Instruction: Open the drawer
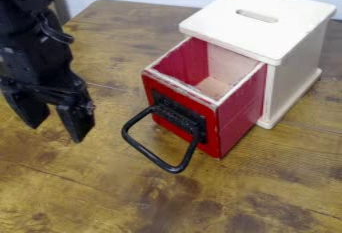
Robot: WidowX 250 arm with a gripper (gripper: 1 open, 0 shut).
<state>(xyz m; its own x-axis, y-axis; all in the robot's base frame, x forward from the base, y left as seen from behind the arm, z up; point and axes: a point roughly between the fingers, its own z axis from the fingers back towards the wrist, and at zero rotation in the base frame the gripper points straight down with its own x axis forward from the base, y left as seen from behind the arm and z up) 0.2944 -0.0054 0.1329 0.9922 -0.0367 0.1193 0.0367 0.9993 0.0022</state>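
Observation:
The red drawer (221, 102) stands pulled out of its pale wooden housing (274, 37), its pale wood inside showing from above. On its black front plate (178, 117) hangs a large black loop handle (158, 142), which sticks out above the table. My black gripper (51, 112) hovers over the left side of the table, to the left of the handle and apart from it. Its two fingers (78, 117) point down and stand open with nothing between them.
The worn wooden table (80, 192) fills the view, with its far edge along the top left. The wooden housing, with a slot in its top, sits at the back right.

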